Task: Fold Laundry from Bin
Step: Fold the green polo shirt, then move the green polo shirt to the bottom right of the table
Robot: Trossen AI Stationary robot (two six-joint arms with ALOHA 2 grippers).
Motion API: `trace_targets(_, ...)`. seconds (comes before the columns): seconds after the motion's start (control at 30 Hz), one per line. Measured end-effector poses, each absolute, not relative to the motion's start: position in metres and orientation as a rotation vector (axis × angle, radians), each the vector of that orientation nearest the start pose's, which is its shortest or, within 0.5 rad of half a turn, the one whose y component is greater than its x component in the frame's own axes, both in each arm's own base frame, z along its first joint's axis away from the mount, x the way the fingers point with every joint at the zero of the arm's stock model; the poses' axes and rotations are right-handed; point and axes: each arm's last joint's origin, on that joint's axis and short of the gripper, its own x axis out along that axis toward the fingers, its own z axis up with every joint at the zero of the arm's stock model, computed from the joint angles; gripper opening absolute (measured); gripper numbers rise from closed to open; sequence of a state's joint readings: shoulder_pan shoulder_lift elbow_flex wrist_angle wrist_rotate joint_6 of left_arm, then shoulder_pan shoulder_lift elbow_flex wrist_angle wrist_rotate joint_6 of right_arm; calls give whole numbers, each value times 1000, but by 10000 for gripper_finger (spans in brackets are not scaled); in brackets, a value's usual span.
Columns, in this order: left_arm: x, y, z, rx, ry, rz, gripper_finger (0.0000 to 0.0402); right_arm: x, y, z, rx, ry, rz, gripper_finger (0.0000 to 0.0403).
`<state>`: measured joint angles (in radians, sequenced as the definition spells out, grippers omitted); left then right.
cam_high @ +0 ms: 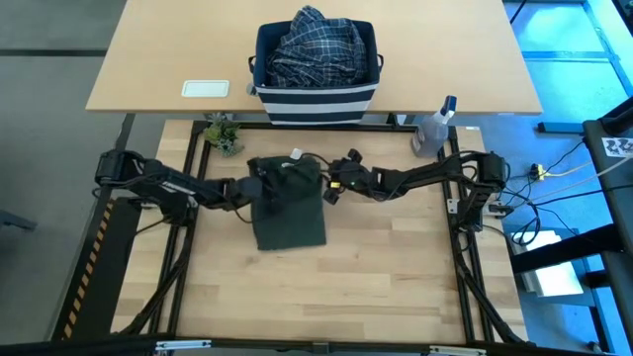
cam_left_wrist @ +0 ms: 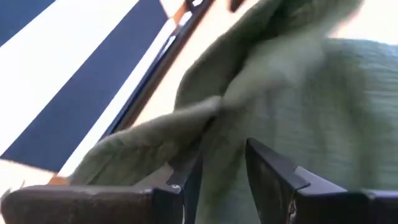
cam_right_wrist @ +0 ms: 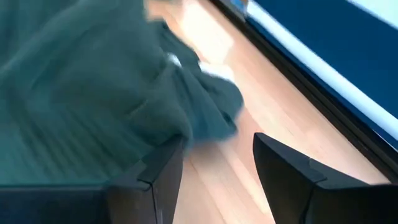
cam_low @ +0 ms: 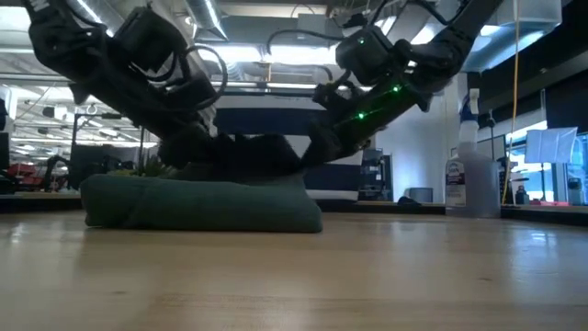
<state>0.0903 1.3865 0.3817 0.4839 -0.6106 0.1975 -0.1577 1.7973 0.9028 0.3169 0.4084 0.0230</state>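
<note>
Pale wood planks make up the bench point(cam_high: 326, 287), framed by a dark rail, with a second, lighter desk beyond it carrying the striped bin point(cam_high: 316, 91), where a blue-and-white plaid shirt point(cam_high: 315, 44) is heaped. On the bench lies the dark olive-green garment point(cam_high: 289, 208), already a narrow, thick rectangle with its long sides running toward the near edge. The left tool point(cam_high: 255, 186) sits at the cloth's far left corner; in its wrist view the fingers stand part open above the green fabric, pinching nothing. The right tool point(cam_high: 330, 190) is at the far right corner, and in its wrist view the fingers point(cam_right_wrist: 292, 174) stand apart over bare wood just beside the cloth, gripping nothing. For a clean fold, I judge both corners should be gripped evenly before lifting, then carried together so the edge stays straight.
</note>
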Motion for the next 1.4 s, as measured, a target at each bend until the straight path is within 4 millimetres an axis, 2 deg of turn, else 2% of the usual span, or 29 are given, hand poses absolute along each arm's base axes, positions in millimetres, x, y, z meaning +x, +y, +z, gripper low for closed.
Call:
trace_targets(0.27, 226, 56, 142, 256, 587, 757, 115, 345, -68, 147, -92, 689, -594, 195)
trace_targets(0.43, 224, 53, 146, 314, 596, 798, 115, 346, -67, 148, -101, 685, -570, 195)
trace_targets(0.63, 222, 32, 167, 390, 511, 708, 115, 352, -64, 152, -95, 629, -419, 195)
trace_targets(0.73, 221, 13, 179, 334, 419, 633, 115, 355, -61, 156, -54, 579, -309, 195)
trace_targets(0.9, 217, -18, 174, 219, 423, 463, 115, 361, -50, 162, 59, 484, -163, 190)
trace_targets(0.97, 213, -25, 165, 157, 476, 448, 113, 363, -40, 162, 58, 471, -134, 169)
trace_targets(1.07, 208, -30, 154, 105, 563, 458, 93, 365, -24, 161, 28, 482, -104, 107)
trace_targets(1.17, 202, -31, 147, 66, 625, 479, 48, 366, -12, 162, -12, 468, -76, 27)
trace_targets(1.2, 200, -30, 145, 53, 642, 489, 29, 367, -10, 163, -15, 456, -73, 14)
trace_targets(1.27, 199, -29, 144, 22, 657, 506, 8, 367, -10, 165, -10, 437, -74, 15)
trace_targets(1.4, 198, -26, 143, 1, 665, 527, 2, 368, -11, 159, 19, 453, -83, 14)
